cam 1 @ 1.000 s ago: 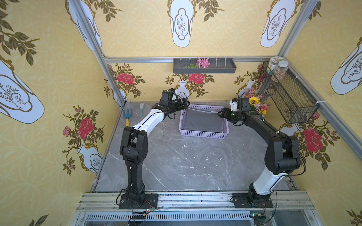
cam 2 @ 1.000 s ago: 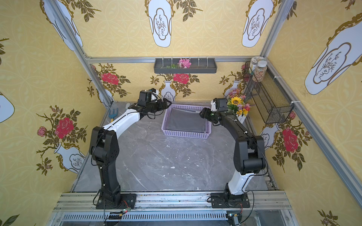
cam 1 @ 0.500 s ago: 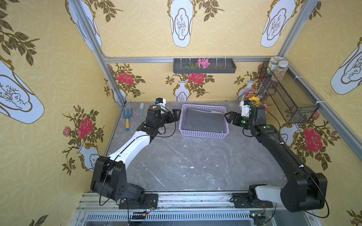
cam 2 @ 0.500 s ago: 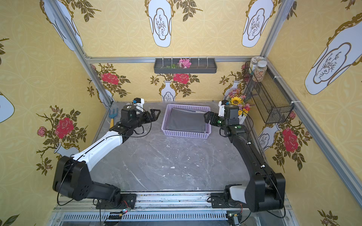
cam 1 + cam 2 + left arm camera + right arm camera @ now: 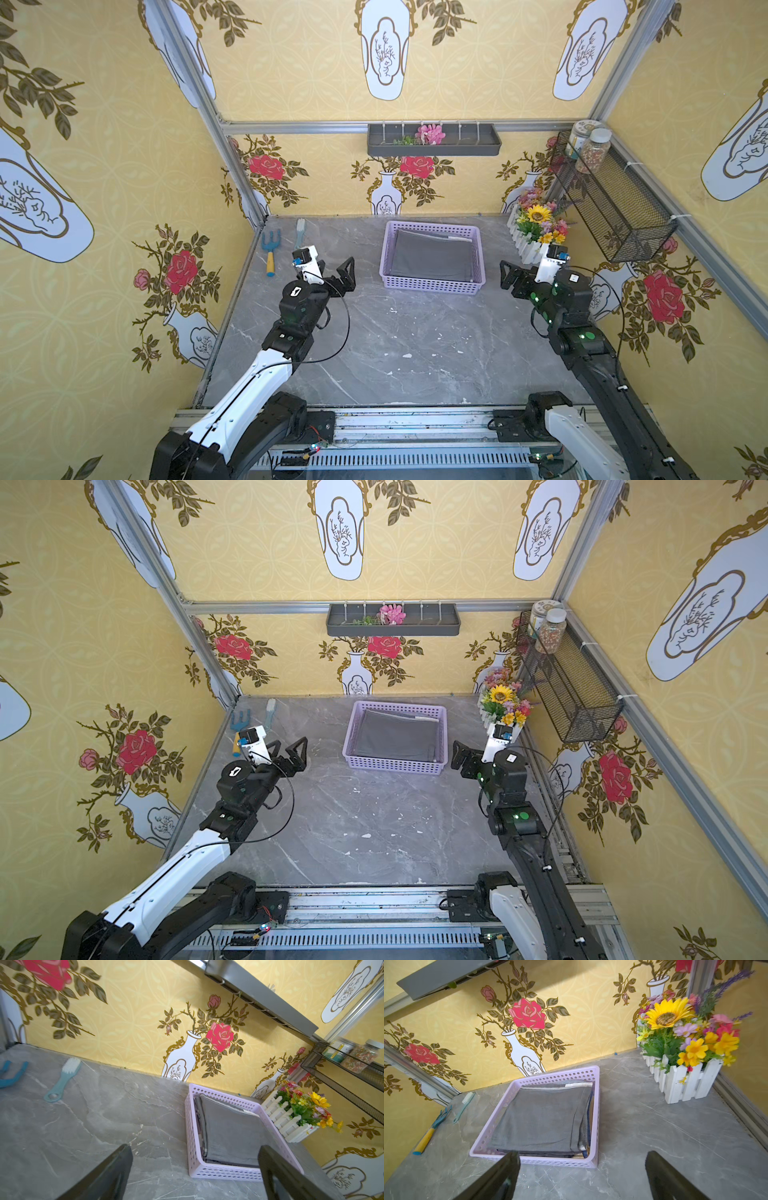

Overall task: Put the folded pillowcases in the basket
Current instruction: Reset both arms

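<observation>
- Pillowcase [image 5: 432, 257] lies folded in basket [image 5: 432, 287], 12 o'clock on bench [image 5: 395, 332].
- Left gripper [image 5: 343, 276] at 9, right gripper [image 5: 510, 278] at 3: both apart, empty.
- Placing looks done; only retreat remains.

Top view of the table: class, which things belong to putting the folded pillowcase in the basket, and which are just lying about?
Belong to the job:
pillowcase, lying folded in the basket; left gripper and right gripper, both open and empty.

Just lying about:
garden fork, brush, flower box, wire basket with jars, wall tray.
</observation>
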Controlling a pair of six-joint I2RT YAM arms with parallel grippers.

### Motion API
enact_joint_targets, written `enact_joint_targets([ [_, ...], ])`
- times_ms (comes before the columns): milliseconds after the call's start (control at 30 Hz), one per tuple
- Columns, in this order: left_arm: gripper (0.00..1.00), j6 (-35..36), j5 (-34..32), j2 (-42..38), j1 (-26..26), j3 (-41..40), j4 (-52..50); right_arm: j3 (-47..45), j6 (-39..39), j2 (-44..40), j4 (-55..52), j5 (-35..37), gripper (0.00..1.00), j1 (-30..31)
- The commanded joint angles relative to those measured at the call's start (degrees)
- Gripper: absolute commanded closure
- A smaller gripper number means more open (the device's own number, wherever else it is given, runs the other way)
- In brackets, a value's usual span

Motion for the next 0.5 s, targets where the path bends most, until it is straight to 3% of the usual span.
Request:
enact_joint_targets([
  [0, 0.0, 3.5, -4.7, -2.8, 0.1, -2.0, 1.9, -0.8, -0.3, -1.1, 0.1, 5.0, 0.03, 0.1],
  [200, 0.0, 8.3, -6.0, -4.3, 0.1, -5.7, 0.0, -4.3, -3.4, -2.3, 1.2, 5.7, 0.03, 0.1],
  [467, 0.0, 13.0, -7.1, -10.0, 0.1, -13.6, 7.1, -12.0, -8.6, -6.4, 9.4, -0.3, 0.03, 0.1],
])
